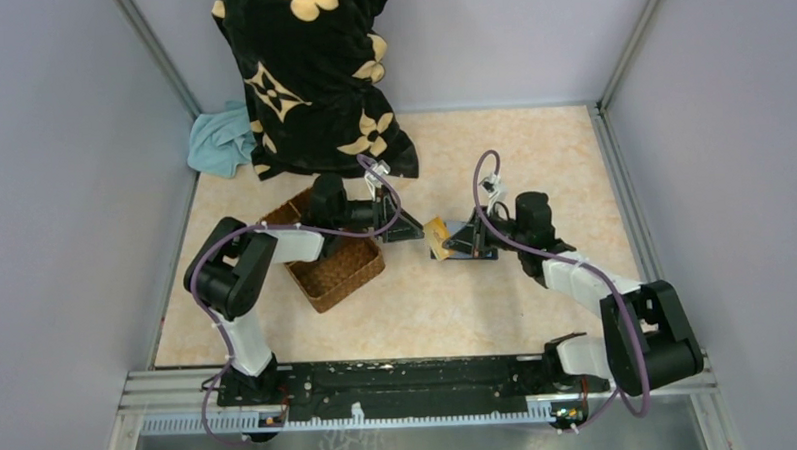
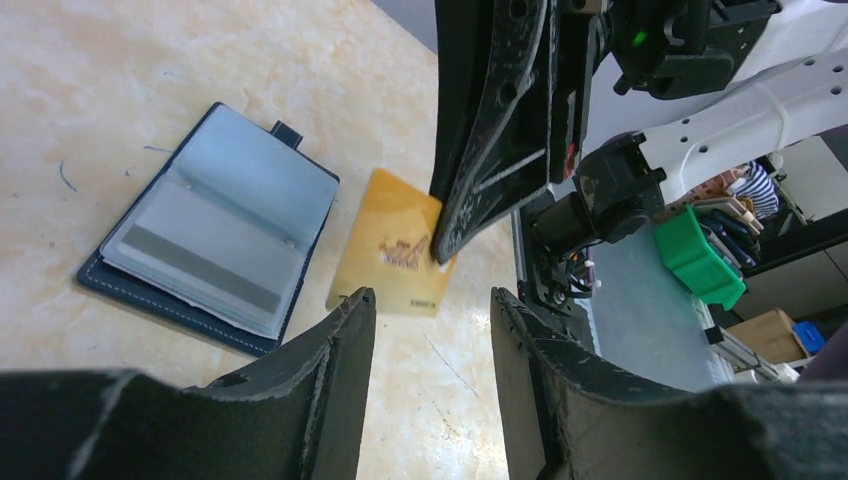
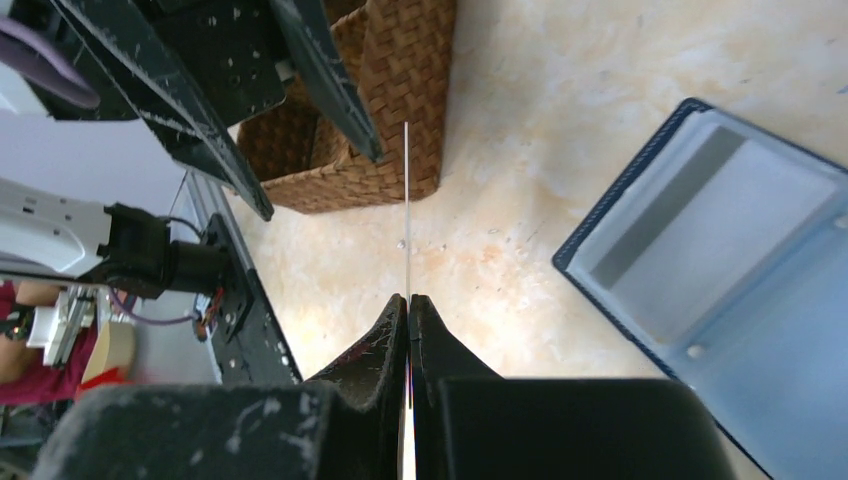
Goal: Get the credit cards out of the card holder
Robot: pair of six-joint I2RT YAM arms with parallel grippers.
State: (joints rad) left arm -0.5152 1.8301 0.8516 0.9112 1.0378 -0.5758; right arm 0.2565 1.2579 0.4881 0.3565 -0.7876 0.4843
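Observation:
The navy card holder (image 2: 215,230) lies open on the table, pale blue inside; it also shows in the top view (image 1: 475,246) and the right wrist view (image 3: 720,260). My right gripper (image 3: 408,298) is shut on a gold credit card (image 2: 395,245), seen edge-on as a thin line (image 3: 407,200), and holds it above the table just left of the holder. In the top view the card (image 1: 437,236) sits between both grippers. My left gripper (image 2: 432,300) is open, its fingertips just short of the card's free edge, with nothing between them.
A brown wicker basket (image 1: 331,257) stands left of the card, under my left arm, and shows in the right wrist view (image 3: 370,110). A black flower-patterned blanket (image 1: 309,78) and a teal cloth (image 1: 221,139) lie at the back left.

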